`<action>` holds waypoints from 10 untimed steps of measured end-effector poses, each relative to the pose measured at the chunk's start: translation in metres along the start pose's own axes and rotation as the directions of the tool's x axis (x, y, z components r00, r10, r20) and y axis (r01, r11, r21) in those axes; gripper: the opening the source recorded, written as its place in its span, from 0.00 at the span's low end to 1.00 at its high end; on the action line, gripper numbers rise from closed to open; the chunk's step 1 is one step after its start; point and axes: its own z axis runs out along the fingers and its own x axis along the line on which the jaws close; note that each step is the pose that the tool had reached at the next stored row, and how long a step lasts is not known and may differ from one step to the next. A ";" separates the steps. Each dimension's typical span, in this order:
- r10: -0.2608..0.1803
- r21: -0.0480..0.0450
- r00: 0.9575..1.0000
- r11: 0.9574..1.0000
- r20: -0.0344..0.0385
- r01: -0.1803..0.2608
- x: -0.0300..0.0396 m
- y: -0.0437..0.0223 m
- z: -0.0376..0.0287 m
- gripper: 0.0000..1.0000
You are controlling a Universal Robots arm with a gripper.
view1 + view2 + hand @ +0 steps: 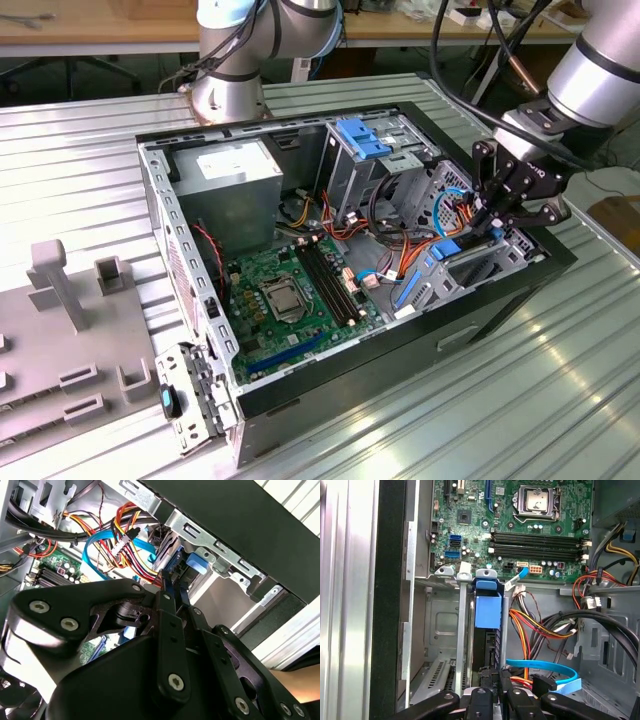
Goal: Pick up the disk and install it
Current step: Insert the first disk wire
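With the disk (487,630) standing on edge in its bay slot at centre frame of the first wrist view, its blue rail uppermost, the gripper (492,677) has its fingers clenched on its near edge, so installation looks nearly finished, seating unconfirmed

I am working in what looks like a robotics lab or test workshop: an opened computer case (340,270) lies on its side on a ribbed metal tabletop (90,150), its green motherboard (295,290), grey power-supply box (235,175) and coloured cable bundles (400,240) all bare. A second robot arm's base (235,70) is bolted at the far edge of that tabletop, and a grey fixture plate with upright blocks (70,330) sits at the exterior view's left. Behind, a wooden bench (100,30) carries what may be tools and loose cables, though I cannot make them out well.
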 end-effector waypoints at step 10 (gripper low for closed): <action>0.000 0.001 1.000 1.000 0.017 0.000 0.0006 0.0001 0.0025 0.18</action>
